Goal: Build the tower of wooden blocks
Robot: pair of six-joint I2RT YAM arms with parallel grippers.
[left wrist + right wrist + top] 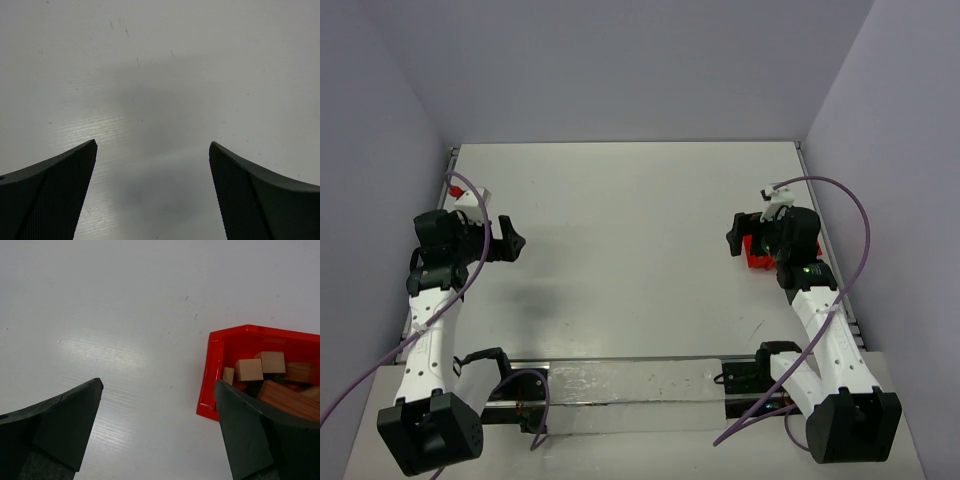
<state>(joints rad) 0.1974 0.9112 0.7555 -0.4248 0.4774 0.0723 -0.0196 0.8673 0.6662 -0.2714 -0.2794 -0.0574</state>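
Observation:
Several wood blocks lie in a red plastic bin (209,371): two tan cubes (248,369), a smaller tan piece and a reddish-brown bar (287,397). In the top view the bin (756,260) sits at the table's right side, mostly hidden under my right wrist. My right gripper (157,384) is open and empty, and its right finger overlaps the bin's near left corner. It also shows in the top view (735,240). My left gripper (510,243) is open and empty at the table's left side, with only bare table below it (152,143). No tower is in view.
The white table (640,220) is closed in by pale walls at the back and both sides. A metal rail (620,385) runs along the near edge between the arm bases. Purple cables loop beside each arm.

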